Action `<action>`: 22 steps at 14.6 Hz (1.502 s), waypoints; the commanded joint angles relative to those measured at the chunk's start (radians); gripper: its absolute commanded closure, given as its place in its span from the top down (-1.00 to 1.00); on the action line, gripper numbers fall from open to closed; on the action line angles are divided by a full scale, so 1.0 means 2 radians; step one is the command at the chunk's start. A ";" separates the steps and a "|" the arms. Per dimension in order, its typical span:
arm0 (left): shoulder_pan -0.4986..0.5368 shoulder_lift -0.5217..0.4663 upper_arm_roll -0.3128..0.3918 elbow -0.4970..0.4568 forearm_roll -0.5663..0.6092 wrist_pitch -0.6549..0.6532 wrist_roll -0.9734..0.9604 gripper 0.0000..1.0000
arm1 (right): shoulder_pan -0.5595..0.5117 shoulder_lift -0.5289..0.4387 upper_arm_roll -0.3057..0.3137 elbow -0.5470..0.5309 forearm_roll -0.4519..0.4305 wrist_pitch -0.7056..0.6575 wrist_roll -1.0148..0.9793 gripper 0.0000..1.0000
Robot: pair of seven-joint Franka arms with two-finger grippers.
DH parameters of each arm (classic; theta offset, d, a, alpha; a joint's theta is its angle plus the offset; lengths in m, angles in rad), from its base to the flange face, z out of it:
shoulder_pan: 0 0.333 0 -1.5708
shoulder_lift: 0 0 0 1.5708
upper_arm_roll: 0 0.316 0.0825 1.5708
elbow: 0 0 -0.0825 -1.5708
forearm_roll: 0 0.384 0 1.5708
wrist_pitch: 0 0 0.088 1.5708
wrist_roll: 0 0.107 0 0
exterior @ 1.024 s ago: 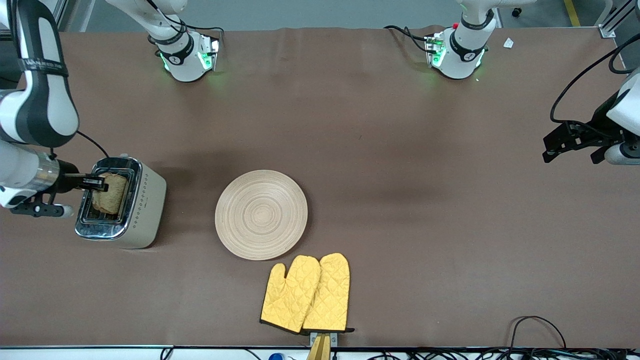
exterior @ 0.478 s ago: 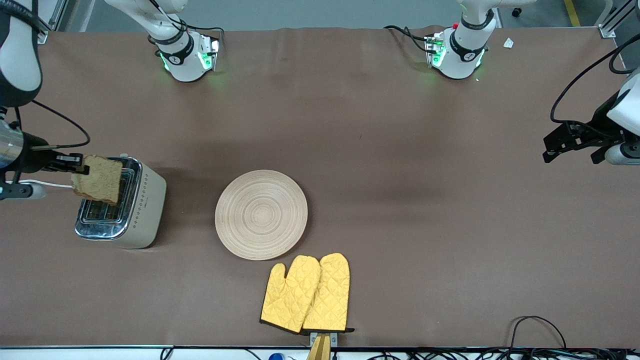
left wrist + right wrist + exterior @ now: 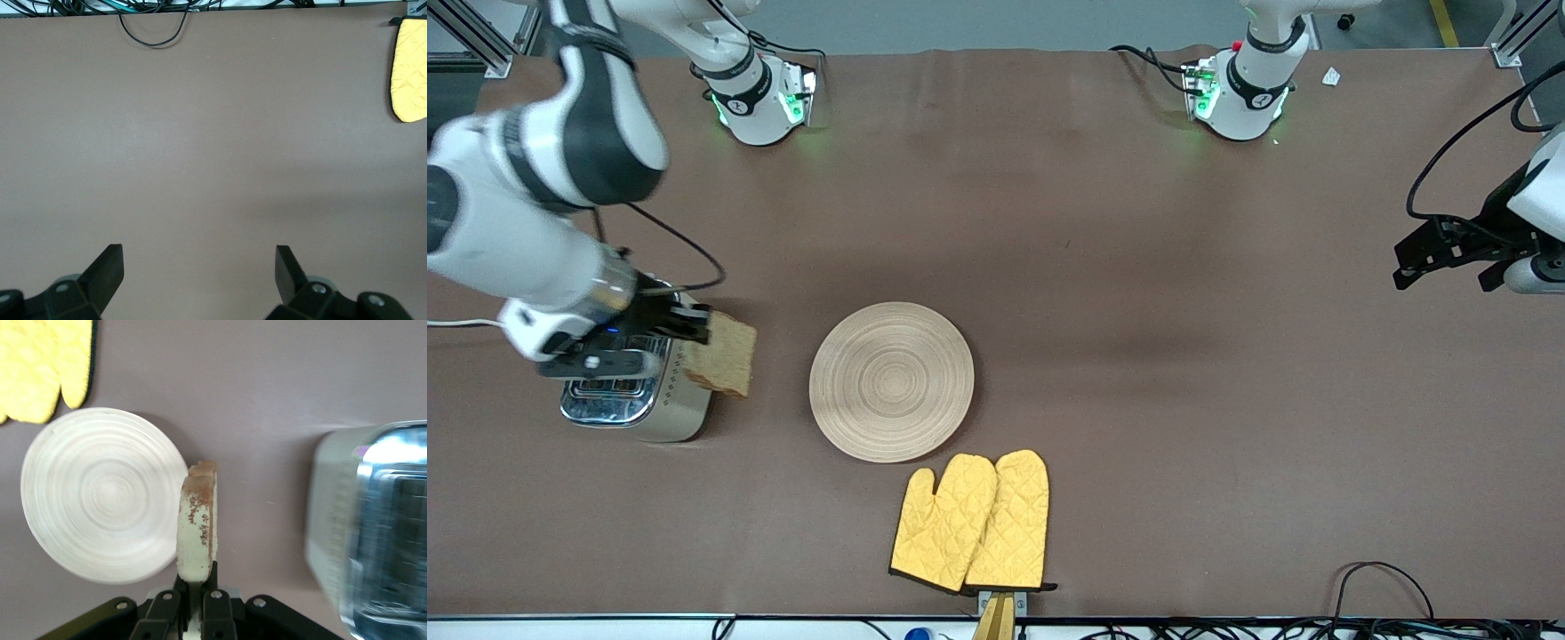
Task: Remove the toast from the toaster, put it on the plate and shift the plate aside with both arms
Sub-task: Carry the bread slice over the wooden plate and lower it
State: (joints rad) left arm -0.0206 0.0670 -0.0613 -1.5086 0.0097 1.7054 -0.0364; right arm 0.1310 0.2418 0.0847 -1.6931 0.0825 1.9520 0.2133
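Toast (image 3: 723, 357) now clear of the toaster (image 3: 640, 400), pinched in the right gripper (image 3: 694, 327), plate (image 3: 891, 381) at three o'clock; left gripper (image 3: 1440, 253) waits agape, empty

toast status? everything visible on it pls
The toast is one squarish slice of brown wholegrain bread with a darker crust. It is out of the toaster, held on edge in the air, pinched at one edge by the shut right gripper. It hangs over the bare table between the toaster's beige side and the plate, touching neither. The right wrist view shows it edge-on, a pale face with a brown-flecked crust.
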 commanded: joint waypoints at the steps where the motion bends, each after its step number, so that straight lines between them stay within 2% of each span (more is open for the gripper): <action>1: 0.013 0.003 0.001 0.003 0.003 0.000 0.007 1.00 | 0.042 -0.010 -0.004 -0.066 0.025 0.076 0.048 -0.99; 4: 0.012 0.003 0.000 0.002 0.002 0.000 0.007 1.00 | 0.097 0.003 -0.004 -0.104 0.026 0.152 0.122 -0.99; 10: 0.013 0.003 0.000 0.001 0.001 -0.001 0.007 1.00 | 0.179 0.058 -0.004 -0.101 0.026 0.239 0.232 -0.99; 13: 0.016 0.003 0.000 0.000 0.001 -0.001 0.008 1.00 | 0.171 0.088 -0.004 -0.098 0.026 0.274 0.233 -0.99; 16: 0.014 0.003 0.000 0.000 0.001 -0.001 0.006 1.00 | 0.149 0.101 -0.005 -0.098 0.025 0.277 0.203 -0.99; 22: 0.015 0.004 -0.002 -0.004 0.003 -0.001 0.007 1.00 | 0.093 0.102 -0.005 -0.114 0.025 0.270 0.133 -0.99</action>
State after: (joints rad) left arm 0.0048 0.0751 -0.0621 -1.5109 0.0102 1.7047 -0.0311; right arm 0.3590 0.4540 0.0647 -1.8948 0.1141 2.4929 0.5374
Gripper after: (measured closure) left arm 0.000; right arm 0.899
